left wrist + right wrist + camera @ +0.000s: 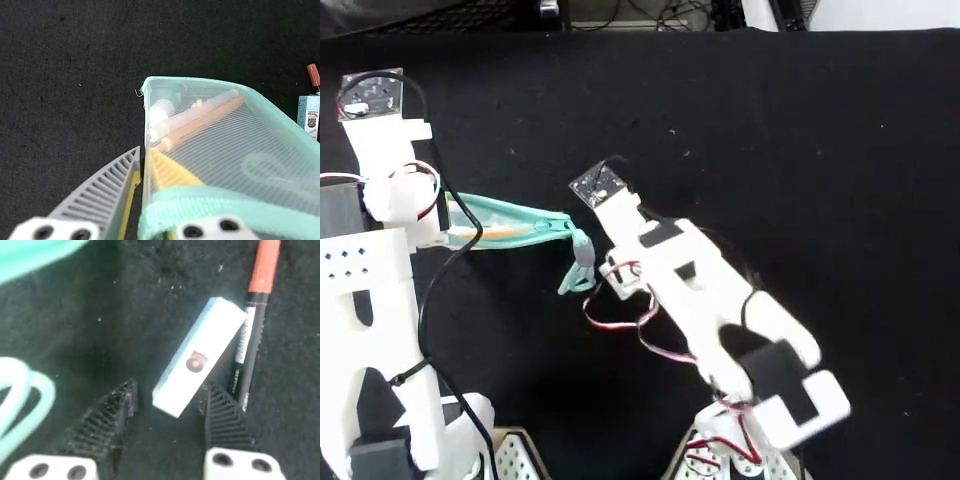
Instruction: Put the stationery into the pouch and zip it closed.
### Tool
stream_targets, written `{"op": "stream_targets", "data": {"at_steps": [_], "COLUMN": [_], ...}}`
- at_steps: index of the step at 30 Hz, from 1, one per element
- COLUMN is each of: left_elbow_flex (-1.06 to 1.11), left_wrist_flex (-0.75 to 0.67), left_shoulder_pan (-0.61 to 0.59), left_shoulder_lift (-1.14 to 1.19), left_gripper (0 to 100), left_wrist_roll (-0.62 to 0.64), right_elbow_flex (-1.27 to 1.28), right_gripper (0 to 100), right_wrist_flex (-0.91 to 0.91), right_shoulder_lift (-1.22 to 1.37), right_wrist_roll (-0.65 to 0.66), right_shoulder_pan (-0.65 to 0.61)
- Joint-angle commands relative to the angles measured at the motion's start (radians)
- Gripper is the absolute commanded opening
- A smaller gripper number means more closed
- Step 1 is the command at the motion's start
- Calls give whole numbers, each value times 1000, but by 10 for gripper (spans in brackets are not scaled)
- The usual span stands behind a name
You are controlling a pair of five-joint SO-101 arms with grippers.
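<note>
The teal mesh pouch (225,150) hangs from my left gripper (148,161), which is shut on its edge. An orange pencil (200,122) and pale items show through the mesh. In the high view the pouch (510,225) stretches from the left arm toward the right arm (660,260), with its teal loop (578,278) beside that arm's wrist. My right gripper (169,392) is open just above the cloth, its black fingers (112,412) on either side of the near end of a light blue eraser box (197,357). Beside the box lies an orange-capped pen (252,315).
Black cloth (800,150) covers the whole table. The teal loop (20,405) lies close to one right finger, and the pouch edge (35,252) is at a corner of that view. The eraser box (310,115) and pen tip (313,77) lie past the pouch.
</note>
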Motion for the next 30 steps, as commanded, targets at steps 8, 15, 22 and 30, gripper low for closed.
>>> {"op": "stream_targets", "data": {"at_steps": [8,15,22,30], "left_elbow_flex": [45,44,44,39], "left_wrist_flex": [-21,-21,-21,-21], "left_shoulder_pan": [-8,-7,-8,-8], "left_shoulder_lift": [14,14,17,17], "left_gripper": [29,29,29,29], "left_wrist_roll": [-6,-6,-6,-6], "right_elbow_flex": [176,433,420,367], "right_gripper": [12,25,198,201], "right_wrist_flex": [21,187,210,178], "right_shoulder_lift": [-245,-572,-653,-653], "right_wrist_roll": [-17,133,167,158], "right_shoulder_pan": [17,18,137,28]}}
